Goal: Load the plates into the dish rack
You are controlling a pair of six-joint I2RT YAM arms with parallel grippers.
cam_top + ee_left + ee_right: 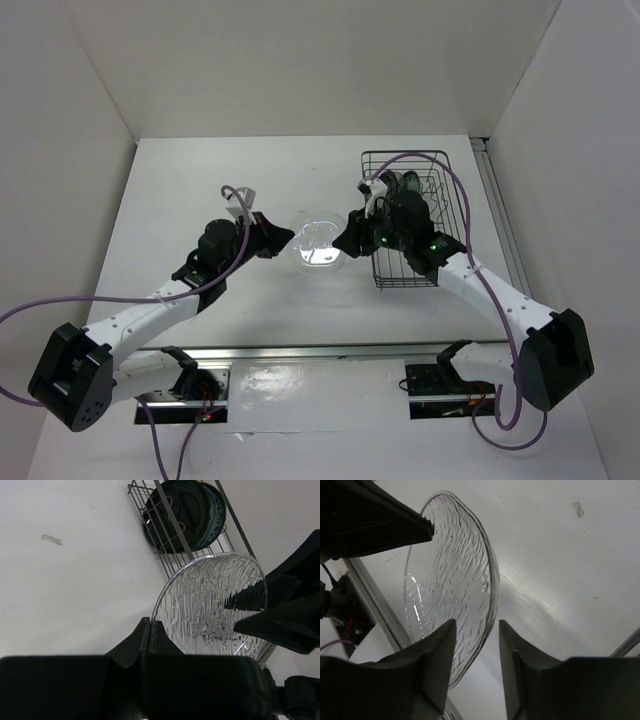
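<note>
a: status? where's the clear plate rn?
b: it's hanging on edge above the desk, between the two arms, just left of the dish rack. left fingers are clamping its near rim. right fingers are straddling the opposite rim, spread apart. a sliver of desk is showing between plate and one finger, so they're not pinching yet imo.
a: so handover in progress?
b: looking like it. black plate and blue-green plate are already standing side by side at the rack's far end. i'm not seeing a 4th plate anywhere.
a: handling notes?
b: glass or hard plastic, can't tell which. prob stiff and light. the surface is rippled but glossy, so i'm expecting it to be slippery in a thin rim pinch. if it's glass, it's risking a chip on any knock against the wire.
a: where should the right side be taking hold?
b: i'd be reaching deep over the rim w/ a finger on each face, not just nipping the lip. left shouldn't be letting go until right is fully clamping, else the plate is dropping to the desk. after that i'm thinking keep it upright and feed it edge-first into a free slot nearer than the two loaded ones.
</note>
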